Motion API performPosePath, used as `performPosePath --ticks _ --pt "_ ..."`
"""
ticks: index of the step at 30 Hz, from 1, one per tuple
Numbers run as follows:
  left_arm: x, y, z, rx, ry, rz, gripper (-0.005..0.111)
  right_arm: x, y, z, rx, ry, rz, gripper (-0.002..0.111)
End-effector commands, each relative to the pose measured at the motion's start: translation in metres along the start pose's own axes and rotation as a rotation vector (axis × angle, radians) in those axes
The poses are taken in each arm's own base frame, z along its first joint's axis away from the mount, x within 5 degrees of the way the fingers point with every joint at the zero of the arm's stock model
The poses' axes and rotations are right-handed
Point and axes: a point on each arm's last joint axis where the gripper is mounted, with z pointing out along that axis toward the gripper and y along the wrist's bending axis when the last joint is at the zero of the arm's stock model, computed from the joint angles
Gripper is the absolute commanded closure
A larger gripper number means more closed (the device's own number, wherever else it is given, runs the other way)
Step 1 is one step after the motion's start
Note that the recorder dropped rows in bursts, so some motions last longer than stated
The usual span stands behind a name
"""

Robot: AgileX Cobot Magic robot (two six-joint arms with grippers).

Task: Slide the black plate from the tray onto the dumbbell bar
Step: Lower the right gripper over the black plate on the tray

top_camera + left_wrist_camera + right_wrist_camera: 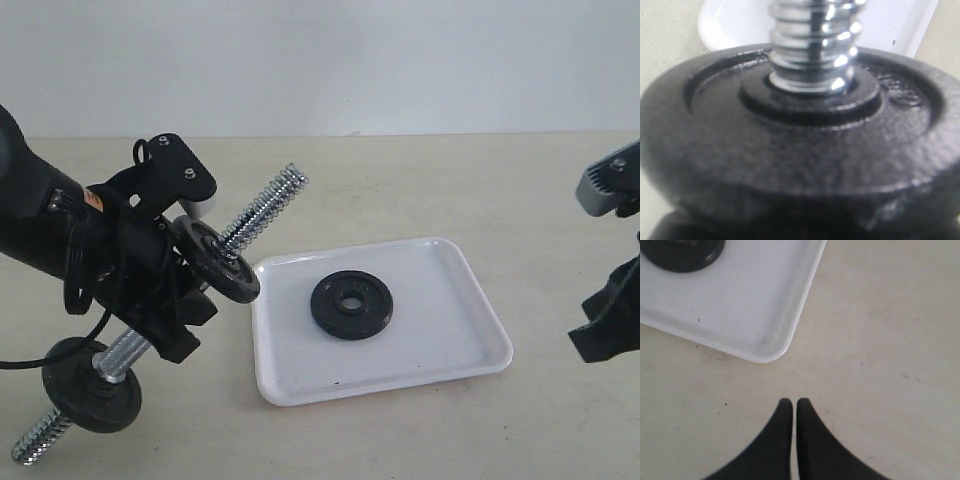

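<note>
The dumbbell bar (265,205) slants across the left of the table, its threaded upper end in the air. A black plate (215,262) sits on that end with the threads through its hole. My left gripper (200,295) is shut on the bar's handle below it. In the left wrist view the plate (800,150) fills the frame around the chrome thread (812,45), and the fingers are lost in dark blur. The white tray (440,300) holds another black disc (351,304). My right gripper (790,401) is shut and empty over bare table beside a tray corner (740,305).
A third black disc (95,385) sits on the bar's lower end and rests on the table. A small pale object (195,210) shows behind the left gripper. The right arm (610,320) hangs at the right edge, off the tray.
</note>
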Motion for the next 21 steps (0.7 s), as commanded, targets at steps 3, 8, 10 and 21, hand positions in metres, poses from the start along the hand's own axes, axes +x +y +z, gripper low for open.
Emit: performPosePath --ticks 3,8,10,21 --pt "-0.024 0.006 -0.024 -0.085 -0.183 -0.023 0.102 -0.022 -0.004 0.028 -0.065 0.020 0.123 0.108" --pt "-0.026 0.007 -0.025 -0.091 -0.191 -0.023 0.102 -0.034 -0.001 0.025 -0.113 -0.065 0.259 0.108" --pt "-0.026 0.007 -0.025 -0.091 -0.191 -0.023 0.102 -0.035 0.001 0.025 -0.142 -0.069 0.306 0.108" --pt "-0.025 0.006 -0.025 -0.086 -0.187 -0.023 0.102 -0.038 0.004 0.024 -0.180 -0.103 0.258 0.069"
